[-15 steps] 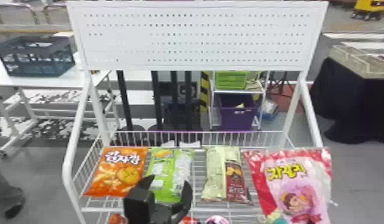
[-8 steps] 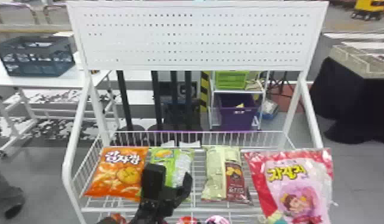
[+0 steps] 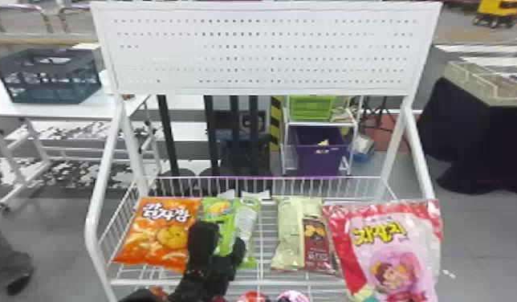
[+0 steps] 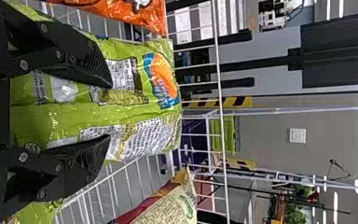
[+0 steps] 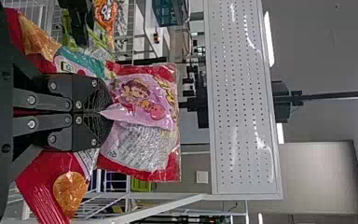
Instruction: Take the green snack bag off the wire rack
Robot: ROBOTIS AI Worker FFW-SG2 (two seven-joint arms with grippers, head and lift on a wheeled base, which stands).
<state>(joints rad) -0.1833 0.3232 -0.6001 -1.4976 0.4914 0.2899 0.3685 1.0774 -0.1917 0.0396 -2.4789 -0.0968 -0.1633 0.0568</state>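
On the wire rack (image 3: 141, 282), we find the green snack bag (image 4: 135, 112) between the wide-set fingers of the left gripper (image 4: 110, 111), judge grasp alignment underway, closing then lifting required next, and note the right gripper (image 5: 101, 112) closed beside the pink bag (image 5: 142, 107).

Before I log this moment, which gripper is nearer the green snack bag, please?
The left gripper, open just in front of the green snack bag; the right gripper is closed beside the pink bag, farther right.

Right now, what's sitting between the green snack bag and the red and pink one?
The head view shows a cream and maroon snack bag there, with bare wire rack between it and the green snack bag.
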